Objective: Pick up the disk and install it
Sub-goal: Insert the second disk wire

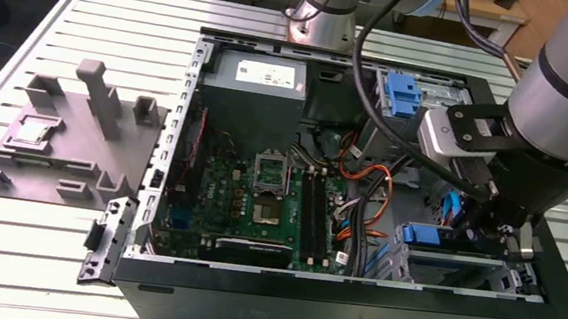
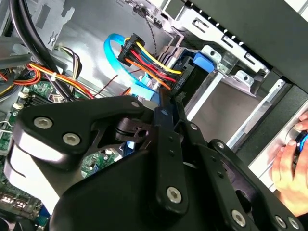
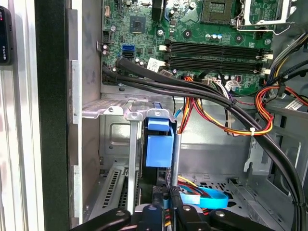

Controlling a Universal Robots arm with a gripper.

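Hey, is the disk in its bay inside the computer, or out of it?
In. The disk stands edge-on in the metal bay, and the tool is right by it.

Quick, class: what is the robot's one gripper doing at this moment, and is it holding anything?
Gripper: closed beside the disk, holding nothing, down inside the drive bay of the computer case.

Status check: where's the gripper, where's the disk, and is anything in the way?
Gripper low inside the case, at the drive cage. Disk edge-on in the cage slot, just ahead of the gripper. Cable bundle crosses close above the cage.
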